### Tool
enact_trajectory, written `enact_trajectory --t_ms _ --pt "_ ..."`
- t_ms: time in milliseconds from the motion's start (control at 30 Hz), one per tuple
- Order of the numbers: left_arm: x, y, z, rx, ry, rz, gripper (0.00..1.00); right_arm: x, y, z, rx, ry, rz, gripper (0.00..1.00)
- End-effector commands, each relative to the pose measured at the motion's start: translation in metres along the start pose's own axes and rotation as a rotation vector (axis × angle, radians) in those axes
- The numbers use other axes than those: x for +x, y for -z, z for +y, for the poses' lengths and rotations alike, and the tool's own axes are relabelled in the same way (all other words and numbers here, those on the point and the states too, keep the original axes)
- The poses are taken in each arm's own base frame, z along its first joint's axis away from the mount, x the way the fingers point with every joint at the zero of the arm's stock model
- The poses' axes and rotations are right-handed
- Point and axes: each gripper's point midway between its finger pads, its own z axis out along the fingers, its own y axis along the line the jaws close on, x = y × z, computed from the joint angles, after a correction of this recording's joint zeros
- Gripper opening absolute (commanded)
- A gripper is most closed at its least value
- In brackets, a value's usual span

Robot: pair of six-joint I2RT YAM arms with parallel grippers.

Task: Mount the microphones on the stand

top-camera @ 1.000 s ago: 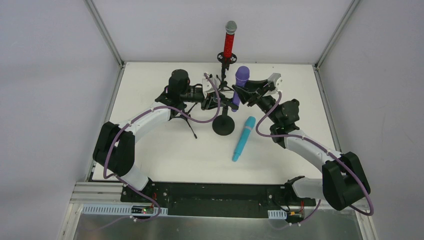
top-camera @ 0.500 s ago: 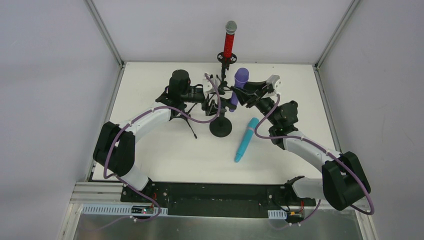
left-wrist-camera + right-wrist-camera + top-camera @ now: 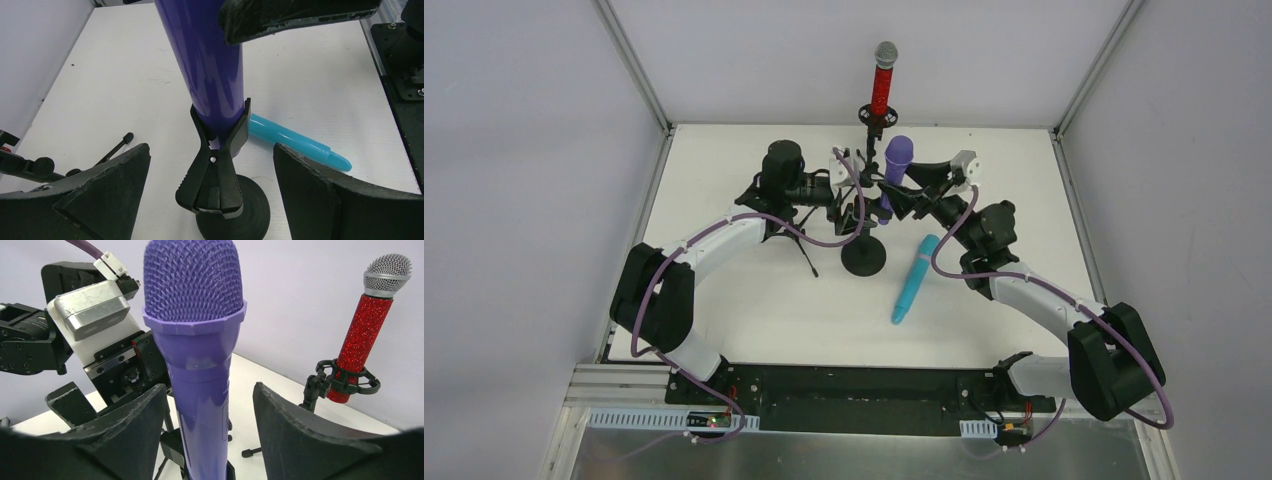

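Observation:
The purple microphone point(image 3: 896, 160) point(image 3: 195, 340) stands upright with its lower end in the black spring clip point(image 3: 218, 167) of the round-based stand point(image 3: 864, 258). My left gripper point(image 3: 858, 208) point(image 3: 210, 195) is open, one finger on each side of the clip's handles and clear of them. My right gripper point(image 3: 906, 196) point(image 3: 210, 440) is open around the purple body, with a gap on its right side. The red microphone point(image 3: 883, 82) point(image 3: 367, 335), with a silver mesh head, sits in a tripod stand at the back. The cyan microphone point(image 3: 914, 278) point(image 3: 295, 145) lies flat on the table.
A black tripod stand point(image 3: 792, 228) stands under my left arm, one leg point(image 3: 115, 147) reaching toward the front. My left wrist point(image 3: 95, 335) is close to the left of the purple microphone. White walls and metal frame posts point(image 3: 634, 65) ring the table.
My left gripper opened off the clip's handles, and the clip now pinches the purple microphone. My right gripper loosened around the microphone, which stands straighter.

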Motion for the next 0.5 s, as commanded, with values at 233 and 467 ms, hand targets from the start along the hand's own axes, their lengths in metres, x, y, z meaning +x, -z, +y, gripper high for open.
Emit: enact_trajectory --t_ms 233,467 --pt "-0.031 0.004 -0.004 -0.015 -0.049 -0.087 0.94 -0.025 -0.002 0.009 -0.012 0.006 -0.048 0.95" --pt "-0.039 0.005 -0.004 -0.023 -0.034 -0.115 0.98 -0.027 0.01 0.01 0.017 -0.018 -0.029 0.99"
